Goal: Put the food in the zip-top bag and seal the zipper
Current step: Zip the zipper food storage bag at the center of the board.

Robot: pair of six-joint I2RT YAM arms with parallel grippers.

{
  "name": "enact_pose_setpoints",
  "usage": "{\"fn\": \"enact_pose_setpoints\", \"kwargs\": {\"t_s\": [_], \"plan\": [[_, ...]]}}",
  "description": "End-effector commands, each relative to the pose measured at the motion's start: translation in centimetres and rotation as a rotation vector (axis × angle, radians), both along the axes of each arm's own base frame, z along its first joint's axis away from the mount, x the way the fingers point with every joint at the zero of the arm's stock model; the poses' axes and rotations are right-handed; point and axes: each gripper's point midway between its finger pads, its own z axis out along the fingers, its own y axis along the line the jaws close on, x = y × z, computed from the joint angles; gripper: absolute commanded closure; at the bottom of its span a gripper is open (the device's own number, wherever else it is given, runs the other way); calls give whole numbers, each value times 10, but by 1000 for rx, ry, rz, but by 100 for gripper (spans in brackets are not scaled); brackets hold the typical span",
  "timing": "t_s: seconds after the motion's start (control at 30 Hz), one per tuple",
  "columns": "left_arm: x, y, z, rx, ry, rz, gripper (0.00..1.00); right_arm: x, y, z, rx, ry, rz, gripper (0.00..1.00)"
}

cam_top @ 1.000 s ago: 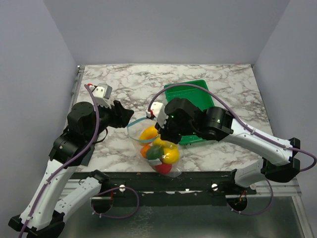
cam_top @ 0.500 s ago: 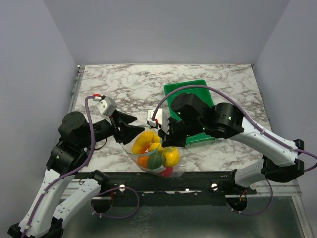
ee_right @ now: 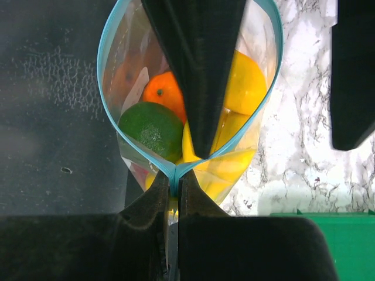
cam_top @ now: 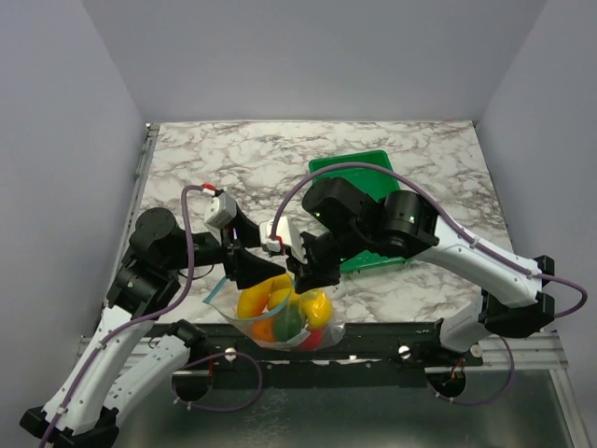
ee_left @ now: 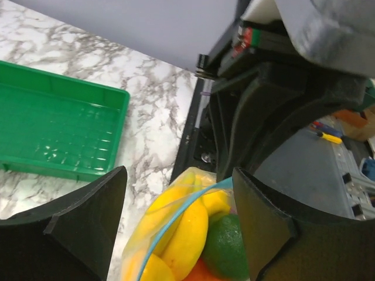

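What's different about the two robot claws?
The left gripper is open; the right gripper is pinched shut on the bag. The left gripper has one finger inside the bag's mouth; the right gripper holds its edge from outside. Both are black and at the bag.

1. My left gripper (ee_left: 177, 196) fills the bottom of the frame. Its two black fingers (ee_left: 76, 228) stand wide apart with nothing pinched between them.
2. The mouth of the zip-top bag (ee_left: 133, 256) sits in the gap, and its light blue zipper (ee_left: 176, 215) curves across. I cannot tell if either finger touches the plastic.
3. Inside the bag I see the food: long yellow pieces (ee_left: 184, 234), a dark green piece (ee_left: 227, 249) and a bit of orange (ee_left: 202, 274) at the bottom edge.
4. A green tray (ee_left: 53, 126) with a gridded floor lies to the left on the marble table (ee_left: 158, 105).
5. The other arm's black wrist (ee_left: 281, 99) looms at upper right, close over the bag.
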Motion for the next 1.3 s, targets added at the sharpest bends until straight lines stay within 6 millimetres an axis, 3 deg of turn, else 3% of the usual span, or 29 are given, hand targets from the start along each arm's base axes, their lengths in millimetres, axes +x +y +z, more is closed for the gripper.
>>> {"fn": "enact_pose_setpoints", "kwargs": {"t_s": [0.0,0.37,0.7,0.93,1.27], "plan": [[-33,-4,3,-32,-30,-160,25,-12,4,15,46,23,60,99],[-60,-5,-3,-33,-7,-273,26,-6,6,18,43,11,17,99],[-52,-10,-9,-24,2,-237,28,-10,6,16,27,43,14,99],[-41,-12,-7,-21,-21,-189,24,-20,7,10,-1,78,57,99],[-60,-11,-11,-16,22,-286,22,-21,10,20,30,71,55,99]]}}
